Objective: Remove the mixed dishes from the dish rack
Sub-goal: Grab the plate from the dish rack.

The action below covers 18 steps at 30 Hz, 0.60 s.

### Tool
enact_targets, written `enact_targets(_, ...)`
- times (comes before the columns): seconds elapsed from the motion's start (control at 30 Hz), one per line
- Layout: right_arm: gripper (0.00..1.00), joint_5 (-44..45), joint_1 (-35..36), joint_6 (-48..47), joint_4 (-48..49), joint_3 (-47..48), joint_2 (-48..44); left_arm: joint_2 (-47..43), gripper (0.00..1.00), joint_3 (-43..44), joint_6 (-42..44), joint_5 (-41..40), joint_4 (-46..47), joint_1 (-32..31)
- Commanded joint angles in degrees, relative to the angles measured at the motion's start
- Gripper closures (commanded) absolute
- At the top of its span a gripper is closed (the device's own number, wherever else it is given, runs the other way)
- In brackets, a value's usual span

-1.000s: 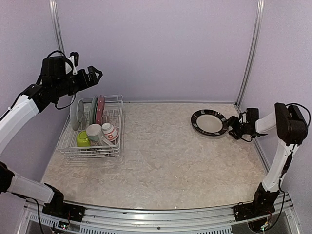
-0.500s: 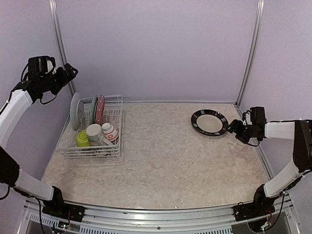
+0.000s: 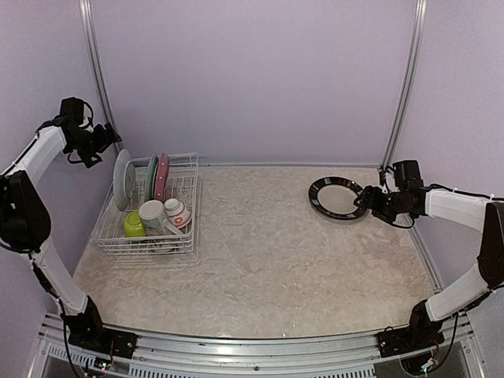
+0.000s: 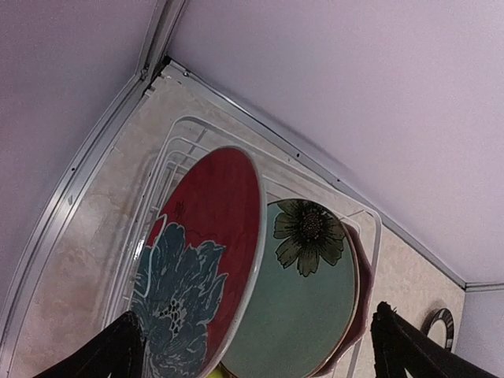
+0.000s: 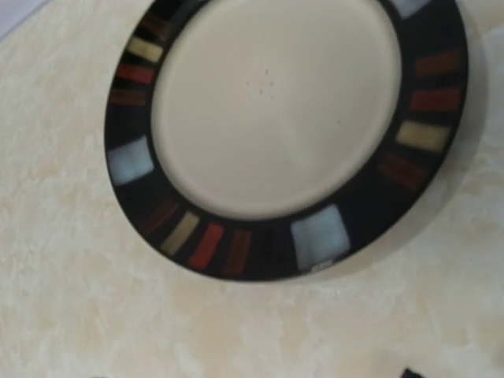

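Left gripper [image 3: 106, 140] hangs wide open and empty, up left of the dish rack [image 3: 189, 206] on the table's [image 3: 260, 268] left side. Its fingers [image 4: 118, 354] frame the red flower plate [image 4: 197, 268] and pale teal plate [image 4: 311, 299], both upright in slots; mug [image 3: 151, 213] and lime bowl [image 3: 134, 226] sit at the rack's near end. We'd come straight down, straddle one rim only, pinch at its top, lift vertically clear of the wires. Black-rimmed plate [image 3: 339, 197] lies flat at right; right gripper [image 3: 370, 201] just beside it, parted, holding nothing.

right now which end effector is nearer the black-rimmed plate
Right. The right end effector is beside the plate, at its right edge; the left end effector is raised near the dish rack, far across the table.
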Motion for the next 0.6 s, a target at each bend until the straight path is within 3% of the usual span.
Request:
enact_targets(0.0, 0.22, 1.5, 1.7, -0.2, -2.8, 1.2, -0.6, 3.8, 0.05, 2.7, 1.8, 2.9, -6.3, 0.8)
enact_targets(0.4, 0.22, 1.9, 4.5, 0.7, -2.0, 3.0, 0.9, 12.4, 0.49, 7.6, 4.8, 6.6, -10.7, 0.7)
enact_targets(0.57, 0.22, 1.8, 5.4, 0.9, -1.7, 3.2, 2.0, 14.0, 0.60, 8.2, 6.4, 6.7, -11.1, 0.7)
